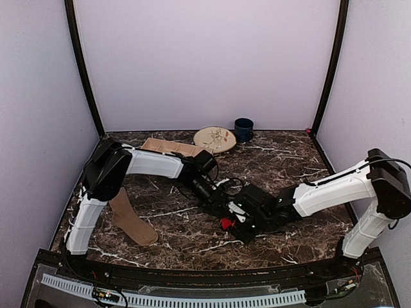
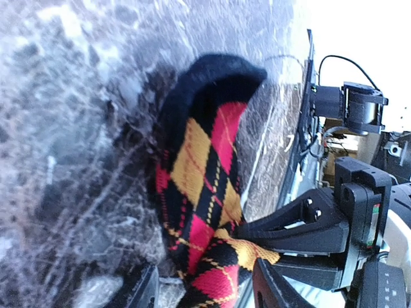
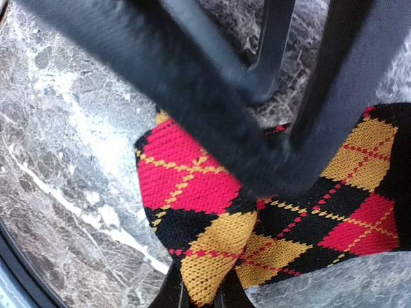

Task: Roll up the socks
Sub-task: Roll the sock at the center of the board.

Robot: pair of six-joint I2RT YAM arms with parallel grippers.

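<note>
The right claw [image 3: 199,292] is clamped on the edge of the black sock with red and orange argyle diamonds [image 2: 199,173], mid dark marbled desk [image 1: 282,160], a touch toward 6 o'clock. The left claw [image 2: 205,285] stands apart, astride the sock without gripping it. My call: anchor with that pinch, take the free end, turn it tight and even.

Count: two socks, with the plain tan-brown sock [image 1: 131,221] at 8 o'clock. At 12 there's one patterned round plate [image 1: 215,139] and one dark blue cup [image 1: 243,129].

A lab test booth — plain pale walls [image 1: 205,58], black posts [image 1: 82,64]. A white cable duct [image 1: 192,299] edges the marble-patterned table [image 1: 282,160].
</note>
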